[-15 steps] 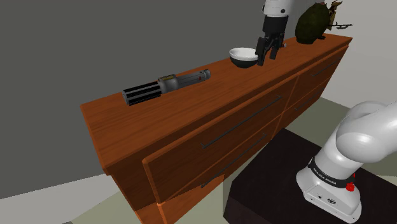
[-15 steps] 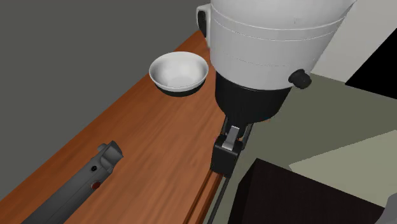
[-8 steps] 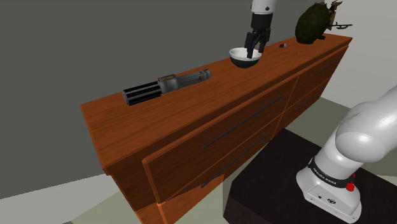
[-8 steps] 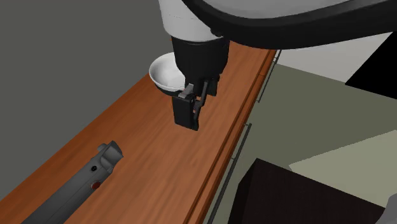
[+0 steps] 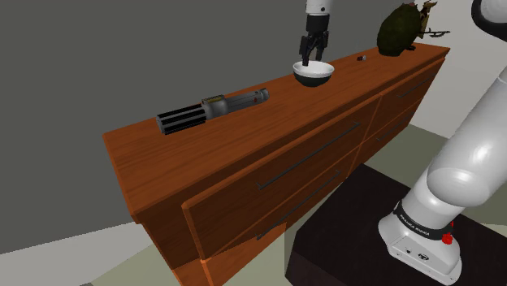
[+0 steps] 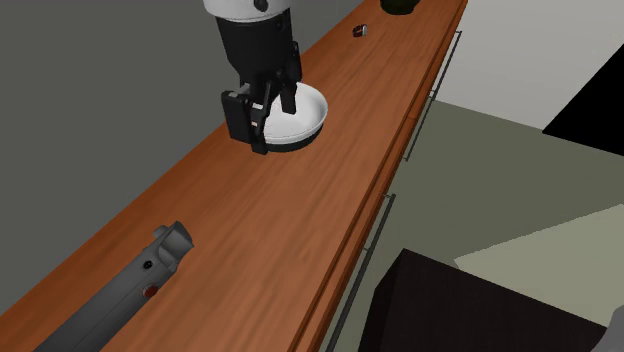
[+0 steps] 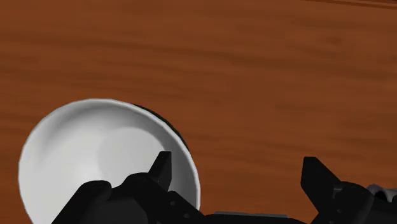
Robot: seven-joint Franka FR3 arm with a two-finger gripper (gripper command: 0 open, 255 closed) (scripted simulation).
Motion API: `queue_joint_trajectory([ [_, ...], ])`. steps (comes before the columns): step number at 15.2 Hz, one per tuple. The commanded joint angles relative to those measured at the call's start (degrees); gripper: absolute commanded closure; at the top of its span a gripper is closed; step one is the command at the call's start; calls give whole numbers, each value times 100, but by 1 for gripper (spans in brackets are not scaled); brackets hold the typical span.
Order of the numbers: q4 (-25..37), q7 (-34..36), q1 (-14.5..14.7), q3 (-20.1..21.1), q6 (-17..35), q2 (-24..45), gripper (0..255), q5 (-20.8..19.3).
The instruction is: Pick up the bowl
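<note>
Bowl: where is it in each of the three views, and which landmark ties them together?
Shoulder view: bowl upper middle, on the dresser top, under the end effector.
Second exterior view: bowl upper left of centre, partly behind the end effector.
Wrist view: bowl beside the open end effector, one fingertip over its rim.
Shared landmark: the end effector at the bowl.

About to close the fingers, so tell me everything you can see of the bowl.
The bowl is small and round, white and smooth inside, dark on its outer wall, with a thin rim. It looks empty. It stands upright on the wooden dresser top. The open gripper hangs over its rim, with one finger over the white inside and the other over bare wood outside. Whether a finger touches the bowl cannot be told.
</note>
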Motion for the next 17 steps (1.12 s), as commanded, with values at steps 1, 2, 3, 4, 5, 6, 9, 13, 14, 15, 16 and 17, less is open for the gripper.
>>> queue_joint_trajectory([
  [1, 567, -173, -57, -60, -67, 505, 0, 96],
  [2, 878, -259, -97, -85, -128, 759, 0, 149],
  [3, 1209, -342, -141, -106, -202, 1020, 0, 205],
  [4, 1563, -423, -192, -123, -288, 1291, 0, 264],
  [5, 1619, -434, -203, -121, -303, 1333, 0, 272],
  [6, 1518, -431, -201, -118, -218, 1316, 0, 268],
  [9, 1230, -424, -192, -114, 30, 1276, 0, 260],
  [13, 914, -417, -183, -111, 317, 1246, 0, 255],
  [14, 915, -417, -183, -111, 316, 1247, 0, 255],
  [15, 905, -417, -183, -111, 316, 1236, 255, 253],
  [16, 910, -418, -184, -111, 313, 1239, 255, 253],
  [17, 913, -419, -185, -112, 313, 1241, 255, 254],
])
